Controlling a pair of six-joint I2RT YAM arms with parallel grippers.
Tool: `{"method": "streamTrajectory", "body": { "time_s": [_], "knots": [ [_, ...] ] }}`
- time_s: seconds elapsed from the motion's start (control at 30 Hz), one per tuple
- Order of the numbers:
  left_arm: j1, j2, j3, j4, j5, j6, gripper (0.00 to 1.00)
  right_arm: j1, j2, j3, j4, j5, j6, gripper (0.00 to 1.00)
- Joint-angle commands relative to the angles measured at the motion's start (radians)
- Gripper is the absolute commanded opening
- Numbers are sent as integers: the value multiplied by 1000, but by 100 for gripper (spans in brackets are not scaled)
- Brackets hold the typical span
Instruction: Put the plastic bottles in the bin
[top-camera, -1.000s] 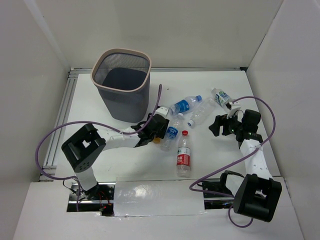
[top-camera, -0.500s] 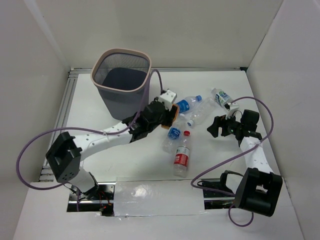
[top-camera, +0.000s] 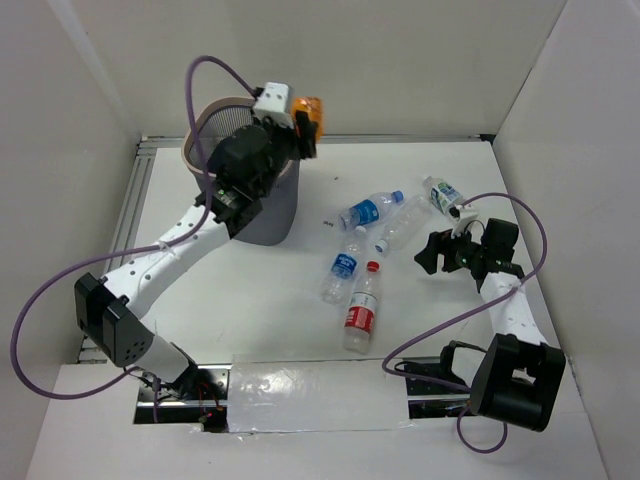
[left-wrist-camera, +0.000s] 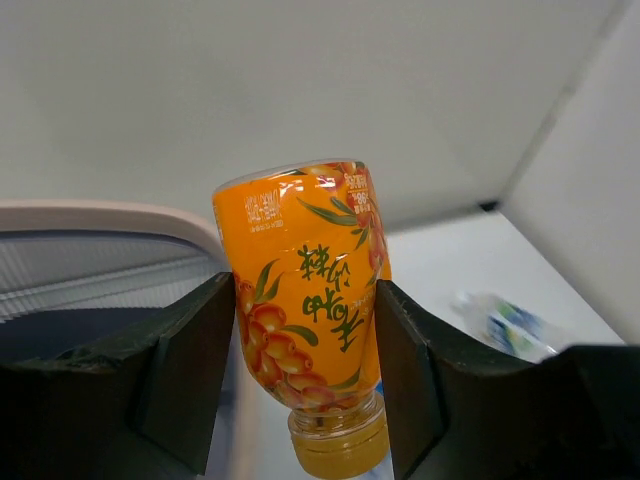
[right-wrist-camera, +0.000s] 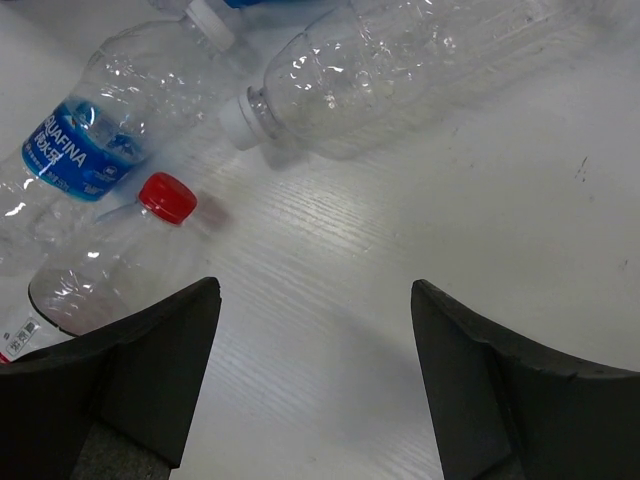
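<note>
My left gripper (top-camera: 300, 128) is shut on an orange bottle (top-camera: 310, 108), held high beside the right rim of the bin (top-camera: 190, 152). In the left wrist view the orange bottle (left-wrist-camera: 300, 270) hangs cap down between the fingers (left-wrist-camera: 195, 360), with the bin's pale rim (left-wrist-camera: 100, 215) at the left. Several clear plastic bottles lie on the table: a blue-labelled one (top-camera: 368, 211), a bare one (top-camera: 405, 222), a green-labelled one (top-camera: 441, 193), an Aquafina one (top-camera: 343, 264) and a red-capped one (top-camera: 363, 308). My right gripper (top-camera: 432, 252) stands open over bare table, just right of them (right-wrist-camera: 315, 290).
White walls close in the table on the left, back and right. An aluminium rail (top-camera: 128, 225) runs along the left edge. Purple cables loop from both arms. In the right wrist view the red-capped bottle (right-wrist-camera: 110, 270) and the bare bottle (right-wrist-camera: 400, 60) lie ahead of the open fingers.
My left arm has lifted the orange bottle off the table from among the other bottles and swung it up and back to the bin's rim. The right arm has hardly moved.
</note>
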Motion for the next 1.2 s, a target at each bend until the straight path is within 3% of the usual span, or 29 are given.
{"method": "streamTrajectory", "body": {
  "time_s": [0.0,0.1,0.23,0.27,0.4,0.53,0.67,0.73,0.97,1.17],
  "knots": [
    [97,-7,55,86,-53,-15,25,-6,21,52,13,5,3,83],
    [171,4,73,86,-62,-32,28,-6,51,63,13,6,14,83],
    [242,41,93,12,-82,-53,44,5,114,124,13,27,44,83],
    [251,41,93,12,-82,-53,59,5,130,140,13,45,54,83],
    [288,41,52,-31,-91,-64,99,78,209,229,36,150,220,82],
    [299,-11,32,-41,-55,-32,99,187,297,365,18,217,360,82],
    [251,-97,23,-81,27,45,99,285,376,460,68,479,543,83],
    [213,-148,-15,-92,107,115,99,296,418,497,35,527,619,87],
    [-63,-306,-146,-211,290,180,99,296,472,508,-16,613,719,94],
    [-273,-285,-308,-230,191,134,99,305,548,497,21,605,732,94]
  ]
}}
